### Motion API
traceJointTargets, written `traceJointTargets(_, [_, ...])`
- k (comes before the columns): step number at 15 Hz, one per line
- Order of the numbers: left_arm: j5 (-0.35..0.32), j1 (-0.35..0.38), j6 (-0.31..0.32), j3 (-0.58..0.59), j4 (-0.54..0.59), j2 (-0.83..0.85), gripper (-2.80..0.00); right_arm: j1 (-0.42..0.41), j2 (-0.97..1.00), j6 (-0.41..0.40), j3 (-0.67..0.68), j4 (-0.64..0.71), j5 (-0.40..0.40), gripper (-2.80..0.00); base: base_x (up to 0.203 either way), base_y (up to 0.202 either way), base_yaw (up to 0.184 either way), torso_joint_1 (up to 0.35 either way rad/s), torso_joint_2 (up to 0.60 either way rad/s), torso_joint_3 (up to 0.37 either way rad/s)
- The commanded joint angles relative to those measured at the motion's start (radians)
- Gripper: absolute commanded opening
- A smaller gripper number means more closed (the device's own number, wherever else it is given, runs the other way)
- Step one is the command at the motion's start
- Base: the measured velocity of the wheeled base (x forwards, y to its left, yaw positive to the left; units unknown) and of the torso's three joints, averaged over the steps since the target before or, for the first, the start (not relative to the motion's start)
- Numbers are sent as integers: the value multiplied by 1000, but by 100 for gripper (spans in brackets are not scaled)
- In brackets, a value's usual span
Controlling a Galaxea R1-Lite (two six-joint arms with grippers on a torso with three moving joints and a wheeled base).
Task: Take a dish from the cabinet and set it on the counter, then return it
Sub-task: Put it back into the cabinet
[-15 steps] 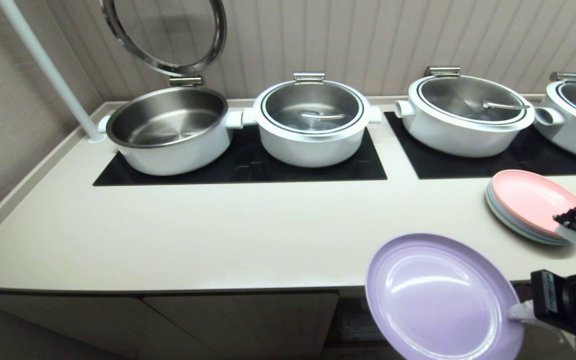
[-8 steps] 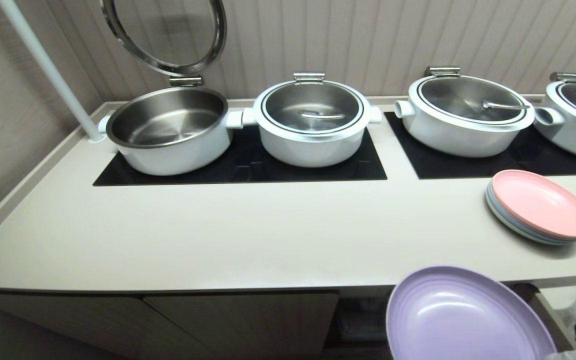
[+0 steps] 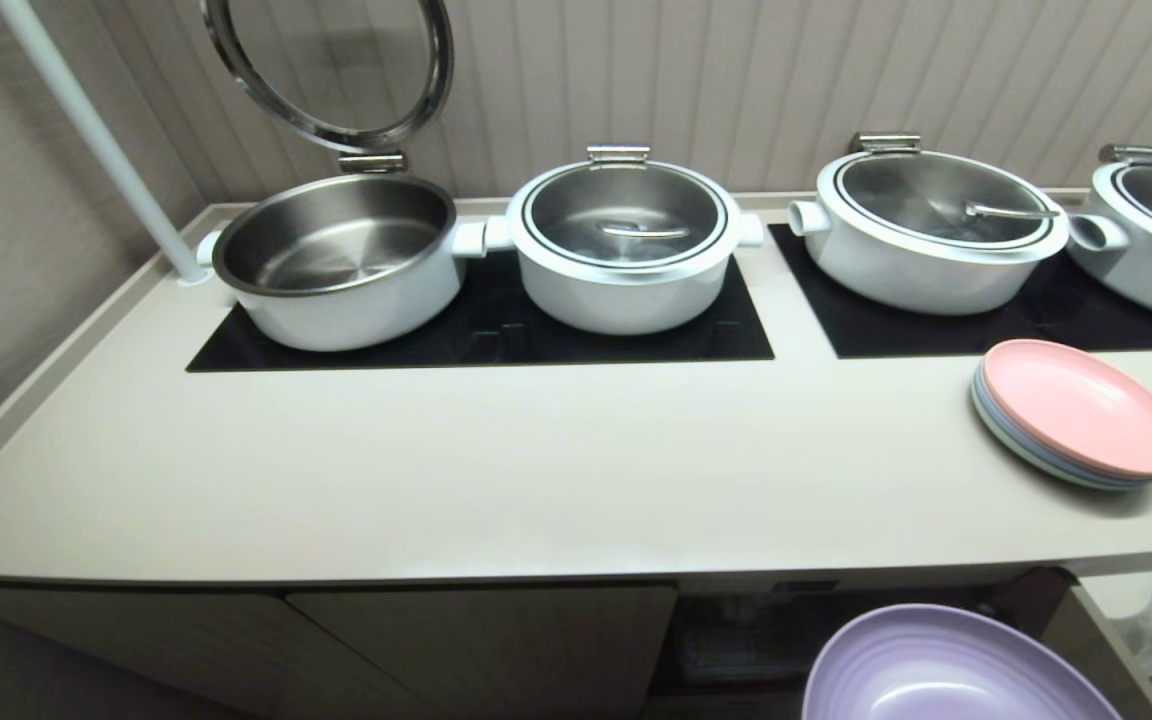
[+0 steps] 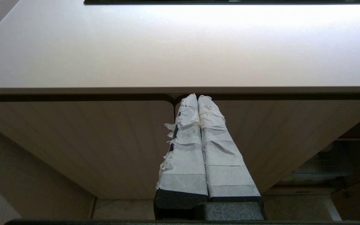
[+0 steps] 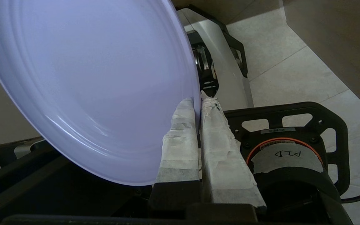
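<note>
Right pincer: the right pincer [image 5: 197,101] is clamped on the rim of the dish [image 5: 86,84], one taped finger on each face of the plate, almost no gap between them.
Left pincer: the left pincer [image 4: 197,97] has its taped fingers pressed together with nothing between them; it hangs in front of a closed cabinet door, just under the edge of the desk [image 4: 180,47].
Dish, place: in the head view the lavender dish [image 3: 946,665] sits low at the bottom of the frame, below the front edge of the desk [image 3: 496,470] and in front of the open, dark bay of the cabinet [image 3: 736,640].
Head view only: the desk top, the pots, the stack of pastel plates [image 3: 1076,412] and a white pole [image 3: 96,140] at the left corner; neither pincer shows here.
Right wrist view only: the grip on the rim, tiled floor and parts of the robot's base beyond the dish.
Left wrist view only: the ribbed cabinet doors from low down, and a dim open bay to one side.
Count, pots: four white pots on the black cooktop panels; the leftmost pot [image 3: 336,255] has its lid raised, the other three are covered.
Count, cooktop panels: two.
Count, plates: one lavender dish, one stack with a pink plate on top, near the right end of the desk.
</note>
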Motion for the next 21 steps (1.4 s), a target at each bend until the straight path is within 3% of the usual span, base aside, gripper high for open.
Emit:
traceJointTargets(1, [0,0,0,0,0,0,-280,1,-20,4,14,5,1,-280,0,0,0,0,0,0])
traceJointTargets(6, [0,0,0,0,0,0,-280,27,-27,8,34,-1,6,-280,0,0,0,0,0,0])
traceJointTargets(8, [0,0,0,0,0,0,-280,34,-38,12,29,-1,73,-280,0,0,0,0,0,0])
traceJointTargets(21, [0,0,0,0,0,0,-280,33,-39,11,33,0,70,-280,0,0,0,0,0,0])
